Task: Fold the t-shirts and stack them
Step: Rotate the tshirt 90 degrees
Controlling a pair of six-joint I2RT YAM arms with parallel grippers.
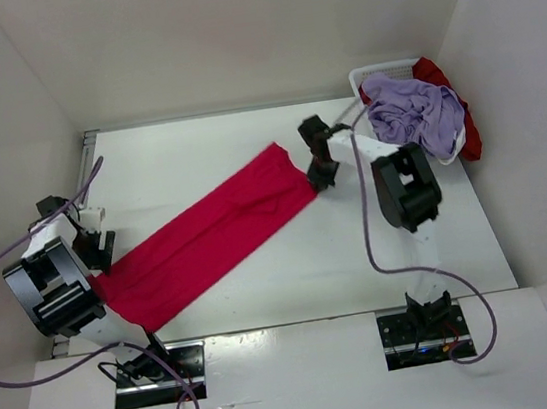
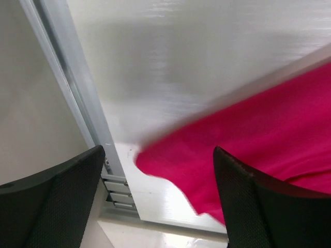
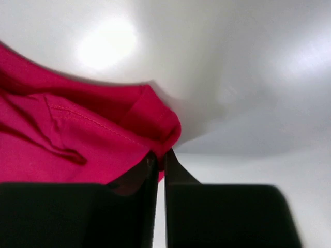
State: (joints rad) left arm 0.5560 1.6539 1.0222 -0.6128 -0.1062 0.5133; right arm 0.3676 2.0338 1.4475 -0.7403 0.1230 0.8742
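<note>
The pink shirt lies as a long, smooth band across the surface, from lower left to upper centre of the top view. The right end effector is clenched on its stitched upper corner. The left end effector hangs released at the lower-left end, seemingly not touching it. A lavender shirt and a red shirt are heaped in the basket, upper right.

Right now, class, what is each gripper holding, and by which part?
The right gripper is shut on the magenta-pink t-shirt, pinching a hemmed corner at its far end. The left gripper is open over the near end, holding nothing.
</note>
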